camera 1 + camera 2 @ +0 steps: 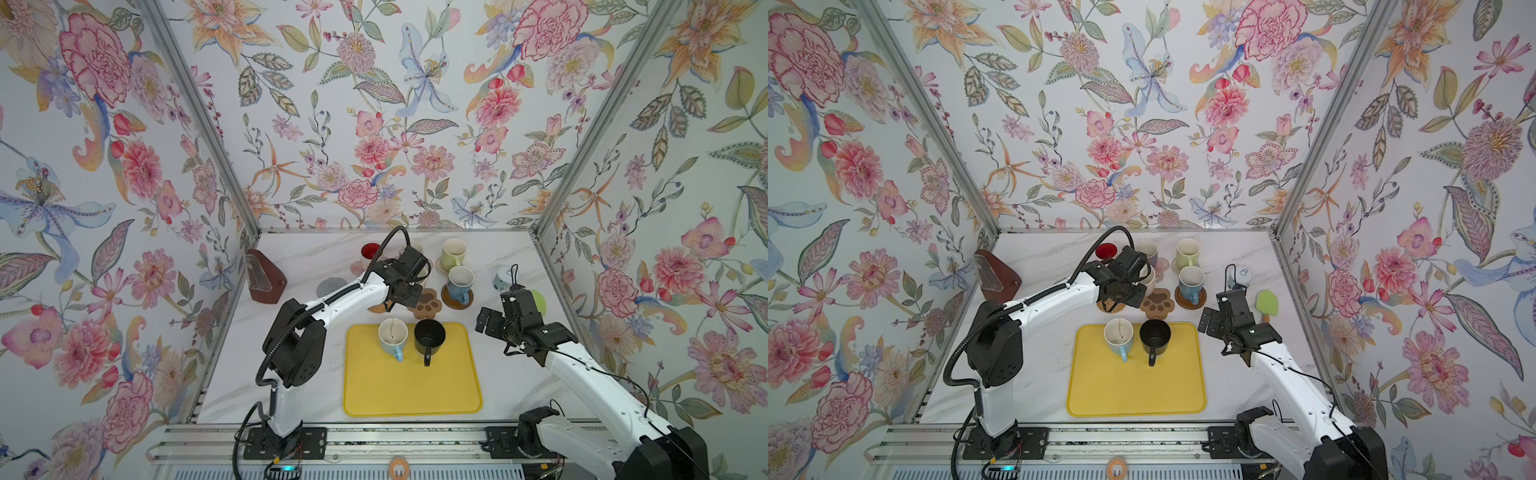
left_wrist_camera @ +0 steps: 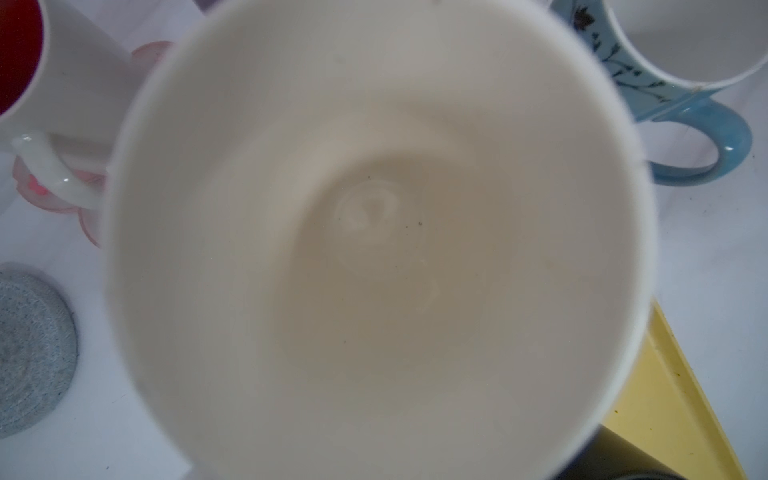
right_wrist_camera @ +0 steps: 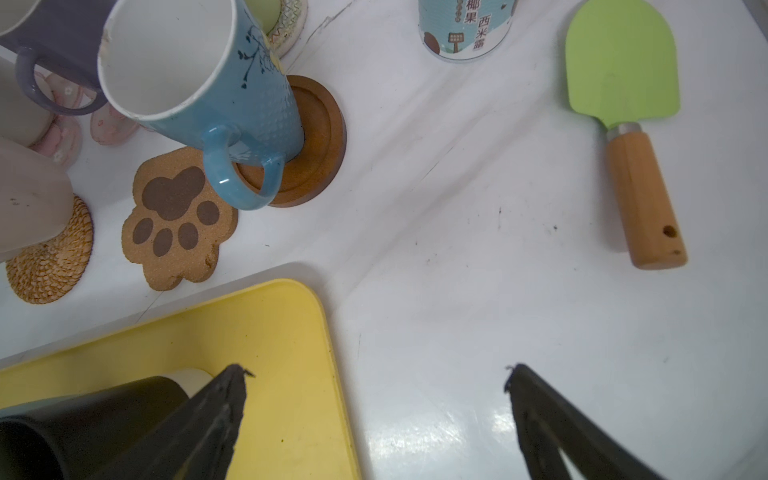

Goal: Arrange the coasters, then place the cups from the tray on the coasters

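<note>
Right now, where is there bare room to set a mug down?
Free: the tray in front of its light blue mug and black mug; the table between tray and spatula; the paw coaster. Crowded: the mugs and coasters behind the tray.

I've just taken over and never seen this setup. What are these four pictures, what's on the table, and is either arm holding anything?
A left arm and right arm, each with a two-finger gripper, share one table. Both top views look down on everything; each wrist view comes from that arm's camera. The yellow tray holds a light blue cup and a black cup. Behind it, cups stand on coasters, such as the blue cup on the wooden coaster; the paw coaster and grey coaster are bare. The left gripper is shut on a pale cup at the rattan coaster. The right gripper is open and empty, beside the tray.
</note>
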You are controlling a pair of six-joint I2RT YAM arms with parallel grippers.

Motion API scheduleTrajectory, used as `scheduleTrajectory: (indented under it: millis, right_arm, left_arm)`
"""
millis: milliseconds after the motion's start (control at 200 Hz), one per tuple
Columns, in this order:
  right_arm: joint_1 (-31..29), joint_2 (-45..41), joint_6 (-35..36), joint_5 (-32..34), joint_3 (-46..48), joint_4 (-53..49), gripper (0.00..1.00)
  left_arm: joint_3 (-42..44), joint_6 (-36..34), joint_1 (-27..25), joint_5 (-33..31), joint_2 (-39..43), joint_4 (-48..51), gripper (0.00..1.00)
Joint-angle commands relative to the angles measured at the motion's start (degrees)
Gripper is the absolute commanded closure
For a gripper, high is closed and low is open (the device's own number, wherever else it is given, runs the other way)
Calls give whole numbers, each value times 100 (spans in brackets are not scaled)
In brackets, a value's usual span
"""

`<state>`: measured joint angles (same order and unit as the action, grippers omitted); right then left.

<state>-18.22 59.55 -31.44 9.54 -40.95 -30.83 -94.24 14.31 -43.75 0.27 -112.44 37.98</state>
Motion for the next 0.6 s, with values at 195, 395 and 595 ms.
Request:
scheduleTrajectory:
  millis: [195, 395, 595]
  right_arm:
    - [28, 101, -328, 156, -229, -218, 1]
    - [29, 123, -331, 198, -280, -270, 1]
    - [33, 153, -304, 215, -291, -268, 1]
  left_arm:
    - [-191, -393, 127, 488, -198, -638, 100]
    - [-217, -377, 149, 686, -398, -730, 100]
    - [-289, -385, 156, 732, -517, -686, 100]
